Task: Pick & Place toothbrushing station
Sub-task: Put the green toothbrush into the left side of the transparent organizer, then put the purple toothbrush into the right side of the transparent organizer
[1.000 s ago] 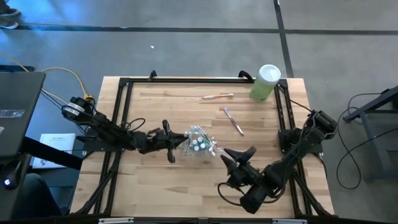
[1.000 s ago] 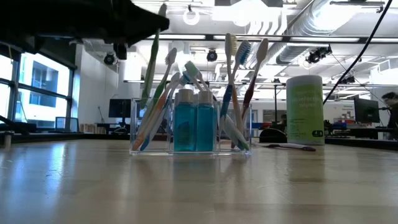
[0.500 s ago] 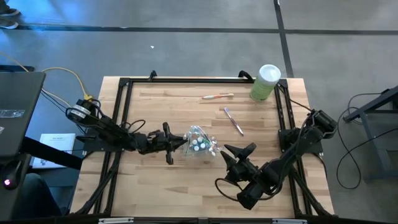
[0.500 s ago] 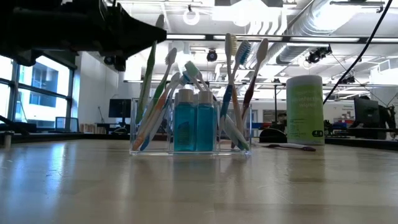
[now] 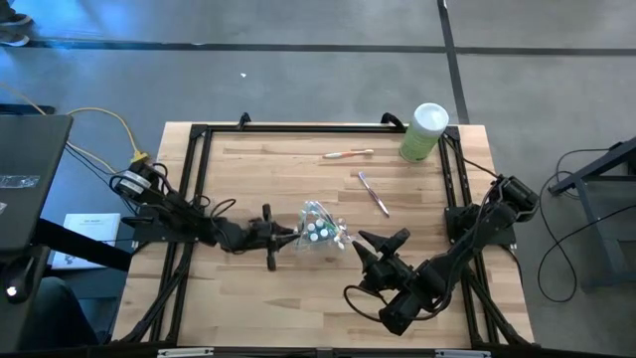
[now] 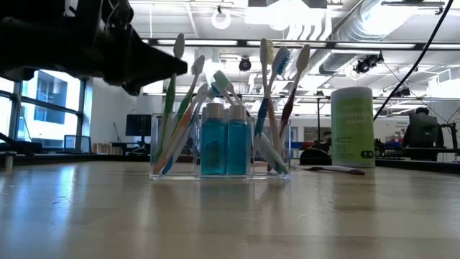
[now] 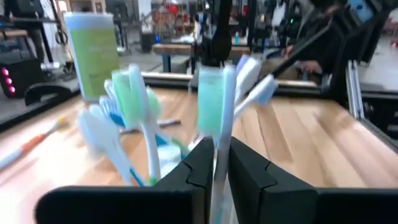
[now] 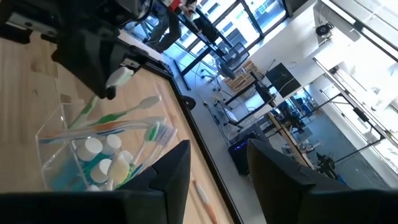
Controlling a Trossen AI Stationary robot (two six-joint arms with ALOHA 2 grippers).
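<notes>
The left gripper [image 5: 281, 235] has drawn back a little toward the worktop's left edge since a second ago; it stood closer against the clear cup [image 5: 320, 228] then, and now its tips sit just at the cup's left side. Its fingers [image 7: 202, 163] have eased a touch but are still nearly together, with the pale green toothbrush [image 7: 214, 115] standing in the narrow slot between them. Whether they are still pinching that handle I cannot tell from here. From table height the dark arm reaches in over the brush tops on the left of the cup [image 6: 219, 155], and its tip has dropped slightly lower than before.

The right gripper [image 5: 381, 249] has barely shifted, a hair nearer the cup than a second ago; it waits just beside the cup toward the worktop's near right corner, its fingers [image 8: 171, 168] standing apart with nothing between them.

The cup itself has not moved. It stands upright near the middle of the worktop [image 5: 248, 288], between the two grippers, with toothbrushes fanned out of it and four blue tubes [image 6: 224, 147] in its centre.

Two loose toothbrushes [image 5: 374, 194] lie toward the far edge, and the pale-green canister [image 5: 424, 132] stands at the far right corner, all where they were.
</notes>
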